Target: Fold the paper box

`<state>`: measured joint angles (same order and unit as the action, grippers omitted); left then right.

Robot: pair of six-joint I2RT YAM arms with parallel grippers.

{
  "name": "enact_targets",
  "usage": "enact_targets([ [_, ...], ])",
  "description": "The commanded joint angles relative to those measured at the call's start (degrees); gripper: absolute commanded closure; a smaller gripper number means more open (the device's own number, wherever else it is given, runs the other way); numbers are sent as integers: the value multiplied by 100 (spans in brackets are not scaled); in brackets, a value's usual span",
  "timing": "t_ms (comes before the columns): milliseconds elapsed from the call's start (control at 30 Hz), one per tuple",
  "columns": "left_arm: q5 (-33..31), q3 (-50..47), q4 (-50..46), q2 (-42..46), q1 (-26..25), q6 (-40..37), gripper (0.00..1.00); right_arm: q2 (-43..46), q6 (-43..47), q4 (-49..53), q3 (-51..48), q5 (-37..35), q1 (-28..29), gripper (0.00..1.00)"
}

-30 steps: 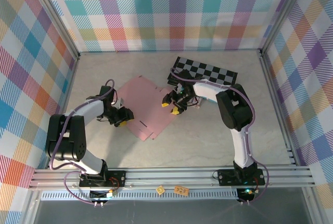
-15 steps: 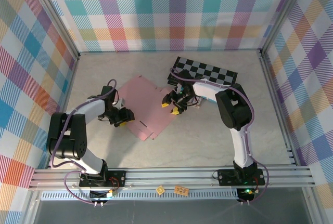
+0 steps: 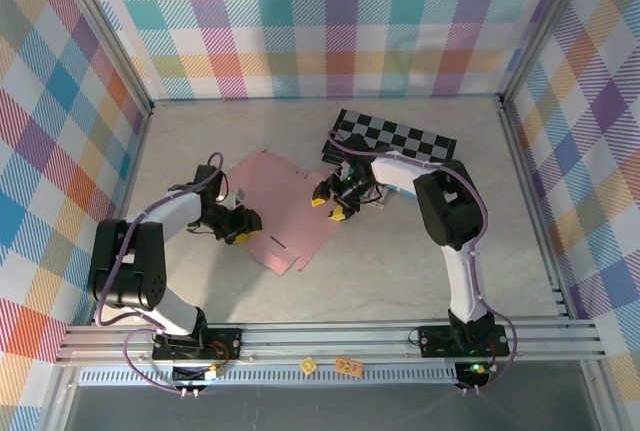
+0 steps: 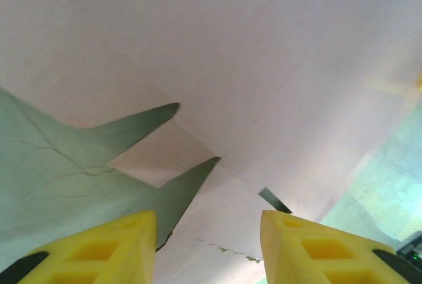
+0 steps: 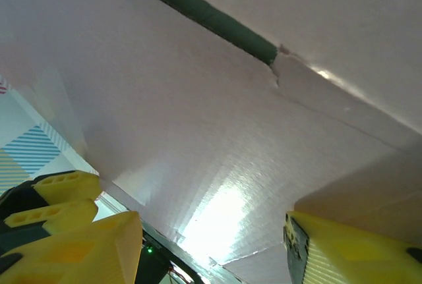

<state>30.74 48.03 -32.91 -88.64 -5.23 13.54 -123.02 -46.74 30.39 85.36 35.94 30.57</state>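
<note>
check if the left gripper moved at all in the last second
Yes, slightly. In the top view the left gripper has edged right, toward the checkered board, pushing in at the left edge of the paper box.

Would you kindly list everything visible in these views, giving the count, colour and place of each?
paper box: one, dusty pink, unfolded sheet mid-table, between the two pincers
checkered board: one, black and grey, on the table just beyond the sheet's far right corner
table: one, pale marbled
walls: three, multicoloured plaid, around the table
frame rail: one, silver metal, along the near edge
tags: two, small, tan, in front of the rail
left pincer: one, yellow fingers, open, at the sheet's left edge
right pincer: one, yellow fingers, open, at the sheet's right edge
</note>
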Motion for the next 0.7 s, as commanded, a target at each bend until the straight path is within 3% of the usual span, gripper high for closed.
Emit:
enact_targets([
  [0,646,-47,-101,241,-70,76,59,-194,275,216,171,101,-64,41],
  [167,405,64,-726,219,-117,-121,60,-320,573,518,422,177,-172,40],
  [300,-769,157,-1359,253,-109,-2,53,-508,835,808,695,329,-243,40],
  [400,-1205,146,-1473,288,-131,129,51,-650,947,942,858,412,-249,40],
  [667,-862,-319,-254,326,-210,627,44,-733,991,992,877,337,-262,40],
])
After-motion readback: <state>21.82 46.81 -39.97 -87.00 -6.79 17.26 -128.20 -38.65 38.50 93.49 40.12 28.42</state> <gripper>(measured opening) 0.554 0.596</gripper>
